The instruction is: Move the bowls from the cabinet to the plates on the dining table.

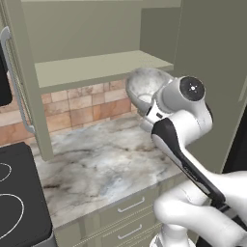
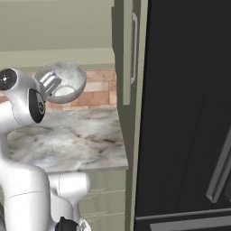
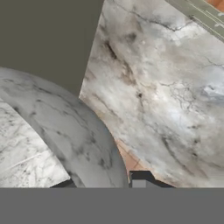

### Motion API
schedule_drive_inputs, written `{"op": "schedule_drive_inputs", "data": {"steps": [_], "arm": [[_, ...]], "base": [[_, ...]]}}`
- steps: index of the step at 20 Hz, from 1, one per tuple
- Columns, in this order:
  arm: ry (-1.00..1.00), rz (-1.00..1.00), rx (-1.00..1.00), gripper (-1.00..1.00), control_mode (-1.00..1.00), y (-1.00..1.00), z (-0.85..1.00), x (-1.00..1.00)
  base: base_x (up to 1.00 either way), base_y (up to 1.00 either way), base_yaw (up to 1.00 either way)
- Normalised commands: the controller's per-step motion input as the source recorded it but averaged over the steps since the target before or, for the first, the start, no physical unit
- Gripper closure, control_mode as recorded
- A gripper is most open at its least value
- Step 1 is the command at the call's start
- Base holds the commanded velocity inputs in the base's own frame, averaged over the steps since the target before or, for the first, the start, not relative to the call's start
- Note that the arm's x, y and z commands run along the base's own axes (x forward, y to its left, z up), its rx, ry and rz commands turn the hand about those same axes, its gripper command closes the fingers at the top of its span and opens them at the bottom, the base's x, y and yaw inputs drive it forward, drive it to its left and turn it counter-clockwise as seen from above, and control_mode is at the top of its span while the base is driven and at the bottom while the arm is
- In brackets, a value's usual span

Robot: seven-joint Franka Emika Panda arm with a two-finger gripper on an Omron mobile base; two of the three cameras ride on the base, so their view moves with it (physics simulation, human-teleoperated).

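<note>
The mottled grey bowl (image 1: 144,84) hangs tilted in the air, just outside the open sage-green cabinet (image 1: 96,67) and above the marble worktop. My gripper (image 1: 150,104) is shut on its rim, one finger inside and one outside. From the right base view the bowl (image 2: 67,77) opens toward the camera, with the gripper (image 2: 49,84) on its left edge. The hand view has the bowl's wall (image 3: 57,127) between the gripper (image 3: 103,181) tips. The cabinet shelf is bare. The cream-white bowl, the plates and the dining table are out of view.
A marble worktop (image 1: 96,159) lies below, with a brick backsplash (image 1: 82,108) behind it. A black stove (image 1: 14,193) adjoins it on the left. Green drawers (image 1: 130,207) sit under it. The cabinet's open door (image 2: 128,54) and a tall black appliance (image 2: 189,113) stand to the right.
</note>
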Motion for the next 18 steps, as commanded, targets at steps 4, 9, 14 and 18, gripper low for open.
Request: {"op": "schedule_drive_inputs", "data": {"steps": [4,9,14,18], "arm": [[0.0,0.13,-0.11,1.0,-1.0,-0.31,-0.45,-0.43],[0.0,0.12,-0.09,1.0,-1.0,-0.26,-0.36,-0.23],[0.0,0.08,-0.05,1.0,-1.0,-0.13,-0.23,-0.02],[0.0,0.0,0.0,1.0,-1.0,0.0,-0.15,0.0]], "base": [[0.0,0.0,0.0],[0.0,0.0,0.0],[0.0,0.0,0.0],[0.0,0.0,0.0]]}}
